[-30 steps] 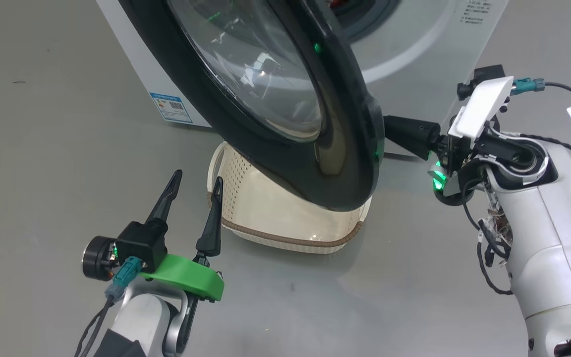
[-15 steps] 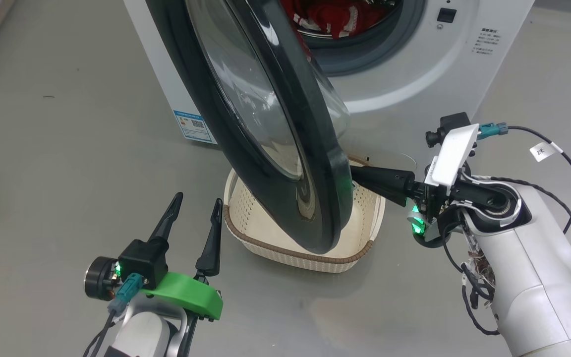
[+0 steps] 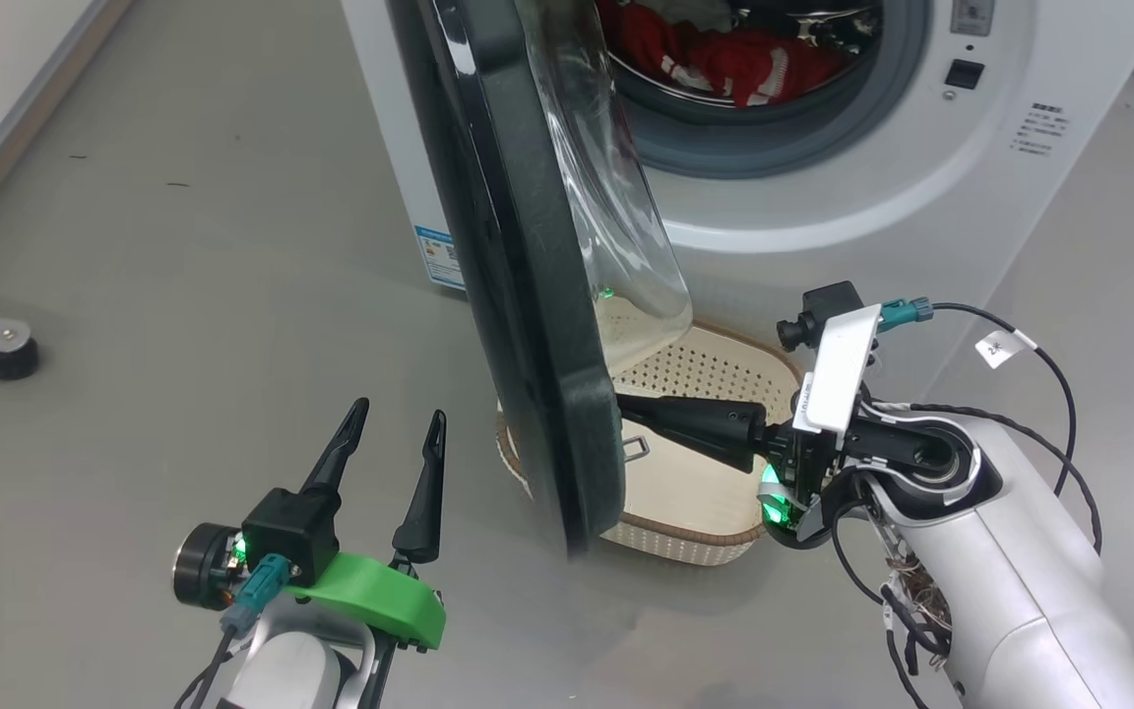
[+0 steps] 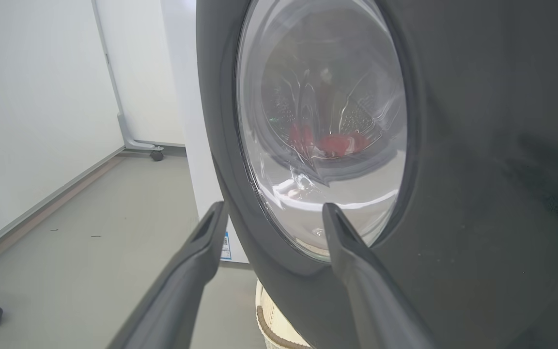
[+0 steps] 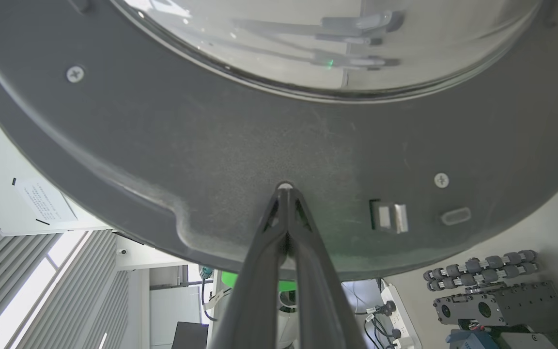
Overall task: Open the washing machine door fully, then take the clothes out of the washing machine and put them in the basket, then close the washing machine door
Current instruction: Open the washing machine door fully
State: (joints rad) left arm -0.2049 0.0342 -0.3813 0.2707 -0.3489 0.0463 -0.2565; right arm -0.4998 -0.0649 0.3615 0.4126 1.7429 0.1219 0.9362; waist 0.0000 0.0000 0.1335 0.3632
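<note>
The washing machine door [image 3: 528, 286] stands about edge-on to me, swung well out from the white washing machine [image 3: 882, 197]. My right gripper [image 3: 626, 406] is shut, its tips pressed against the door's inner face [image 5: 285, 188] near the latch. The red clothes [image 3: 724, 59] lie in the drum and show through the door's glass [image 4: 327, 143]. Below the door sits the cream basket [image 3: 705, 394], nothing in it. At the lower left my left gripper [image 3: 400, 421] is open and holds nothing, its fingers [image 4: 351, 252] close to the door's outer side.
A caster foot [image 3: 1, 354] of some stand rests on the grey floor at the far left. A wall base runs along the upper left. The basket sits directly under the door's swing, close to the machine front.
The door has swung further open, from angled to about edge-on, with my right gripper following against its inner face. The head camera has shifted too, so the drum and clothes show more.
</note>
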